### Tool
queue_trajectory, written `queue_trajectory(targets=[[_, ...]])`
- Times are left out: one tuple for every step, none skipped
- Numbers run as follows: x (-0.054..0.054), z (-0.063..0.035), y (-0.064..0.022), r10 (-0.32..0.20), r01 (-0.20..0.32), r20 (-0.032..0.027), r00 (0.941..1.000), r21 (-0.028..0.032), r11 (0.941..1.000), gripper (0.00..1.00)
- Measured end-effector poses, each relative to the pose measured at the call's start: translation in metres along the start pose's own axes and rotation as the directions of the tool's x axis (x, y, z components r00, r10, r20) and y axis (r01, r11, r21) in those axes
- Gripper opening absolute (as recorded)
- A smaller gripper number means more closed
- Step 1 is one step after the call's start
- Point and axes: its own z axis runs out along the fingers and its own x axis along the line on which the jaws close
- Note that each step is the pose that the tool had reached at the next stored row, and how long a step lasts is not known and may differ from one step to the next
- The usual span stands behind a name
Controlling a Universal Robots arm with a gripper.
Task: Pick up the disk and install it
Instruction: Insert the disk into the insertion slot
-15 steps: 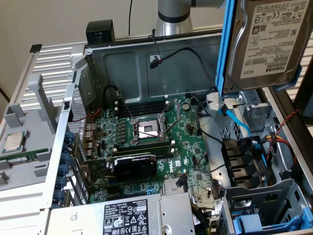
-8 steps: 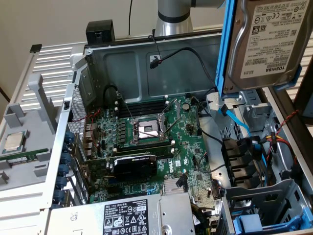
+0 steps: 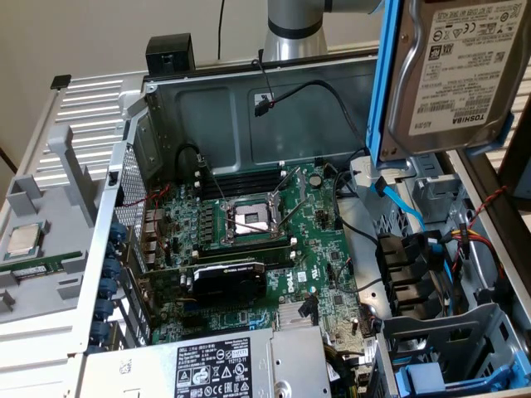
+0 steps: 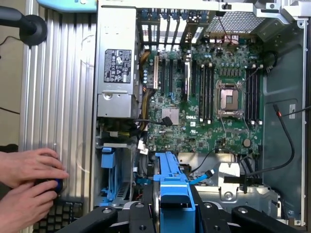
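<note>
Evidently dense, rigid and shock-sensitive, the disk (image 3: pixel 452 70) hangs above the open computer case (image 3: pixel 249 108), the gripper (image 4: pixel 177 216) seemingly clamped on its blue carrier (image 3: pixel 383 83), whose plastic side rails offer a firmer hold than the slick metal.

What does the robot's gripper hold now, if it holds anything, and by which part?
The gripper holds the rectangular silver metal disk by one edge of its blue plastic carrier, above the open grey metal computer case.
</note>
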Motion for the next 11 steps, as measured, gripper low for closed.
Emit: queue_trajectory(targets=[[0.002, 0.0000, 0.0001, 0.001, -0.001, 0.0006, 1.0000, 0.0000, 1.0000, 0.37], [0.004, -0.0001, 0.0001, 0.002, -0.002, 0.0012, 1.0000, 0.0000, 1.0000, 0.37], [0.006, -0.0001, 0.0002, 0.003, -0.003, 0.0019, 1.0000, 0.0001, 1.0000, 0.37], [0.009, -0.0001, 0.0002, 0.003, -0.003, 0.0027, 1.0000, 0.0000, 1.0000, 0.37], [0.011, -0.0001, 0.0002, 0.004, -0.004, 0.0034, 1.0000, 0.0001, 1.0000, 0.37], [0.013, -0.0001, 0.0003, 0.005, -0.005, 0.0040, 1.0000, 0.0001, 1.0000, 0.37], [0.015, -0.0001, 0.0003, 0.006, -0.006, 0.0044, 1.0000, 0.0001, 1.0000, 0.37], [0.018, -0.0001, 0.0004, 0.007, -0.007, 0.0049, 1.0000, 0.0001, 1.0000, 0.37], [0.020, -0.0001, 0.0004, 0.008, -0.008, 0.0054, 1.0000, 0.0001, 1.0000, 0.37], [0.022, -0.0001, 0.0005, 0.009, -0.009, 0.0059, 0.9999, 0.0002, 1.0000, 0.37], [0.024, 0.0000, 0.0005, 0.010, -0.010, 0.0067, 0.9999, 0.0002, 1.0000, 0.37]])
